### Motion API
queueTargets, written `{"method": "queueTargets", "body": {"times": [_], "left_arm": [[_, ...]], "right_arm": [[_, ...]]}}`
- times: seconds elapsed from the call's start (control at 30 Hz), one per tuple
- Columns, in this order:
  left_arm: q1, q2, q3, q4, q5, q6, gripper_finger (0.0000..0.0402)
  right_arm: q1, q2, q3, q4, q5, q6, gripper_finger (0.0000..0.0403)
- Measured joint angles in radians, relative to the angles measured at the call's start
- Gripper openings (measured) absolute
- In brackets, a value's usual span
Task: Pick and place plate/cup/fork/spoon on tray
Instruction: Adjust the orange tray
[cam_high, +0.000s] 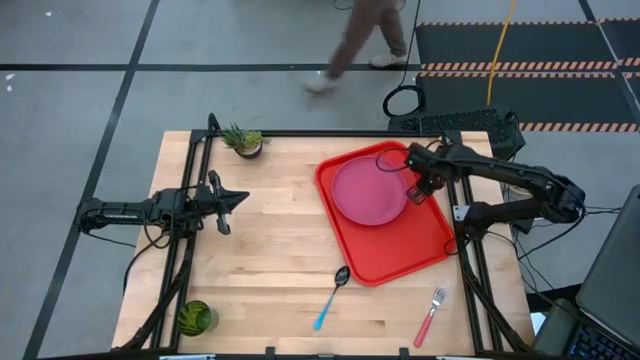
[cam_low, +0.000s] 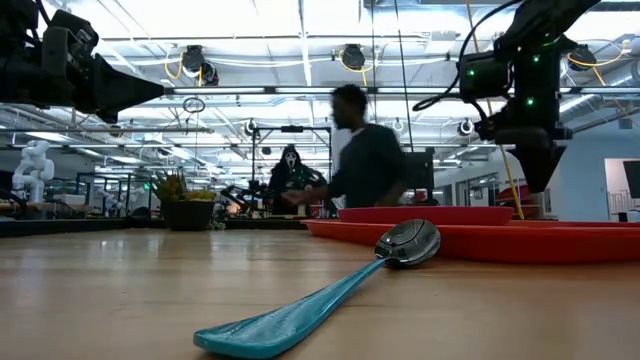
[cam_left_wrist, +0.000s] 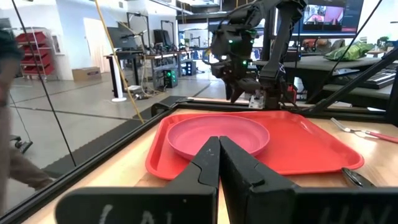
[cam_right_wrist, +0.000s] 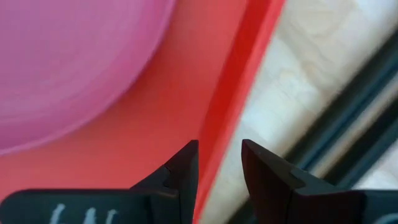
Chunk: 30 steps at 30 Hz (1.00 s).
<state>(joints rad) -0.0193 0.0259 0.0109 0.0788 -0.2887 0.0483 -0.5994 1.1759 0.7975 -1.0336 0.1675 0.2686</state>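
One plate (cam_high: 368, 190) lies on the one tray (cam_high: 400, 255), toward its far end. One spoon (cam_high: 330, 297) lies on the bare table (cam_high: 270, 240) just beside the tray's near rim, one fork (cam_high: 430, 314) near the table's near right corner, and one cup (cam_high: 196, 317) at the near left corner. The right gripper (cam_high: 418, 190) hovers over the tray's right rim beside the plate, fingers (cam_right_wrist: 180, 168) narrowly parted and empty. The left gripper (cam_high: 232, 200) waits at the table's left, fingers pressed together.
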Motion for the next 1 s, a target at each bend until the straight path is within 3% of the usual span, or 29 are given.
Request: {"method": "queueTargets", "body": {"times": [0.4,0.63,1.0], "left_arm": [[0.000,0.000,0.000,0.000,0.000,0.000,0.0006],[0.000,0.000,0.000,0.000,0.000,0.000,0.0006],[0.000,0.000,0.000,0.000,0.000,0.000,0.0006]], "right_arm": [[-0.089,0.000,-0.003,0.026,-0.015,0.025,0.0114],[-0.095,0.002,-0.111,0.068,-0.054,0.038,0.0114],[-0.127,0.010,-0.123,0.117,-0.061,0.044,0.0114]]}}
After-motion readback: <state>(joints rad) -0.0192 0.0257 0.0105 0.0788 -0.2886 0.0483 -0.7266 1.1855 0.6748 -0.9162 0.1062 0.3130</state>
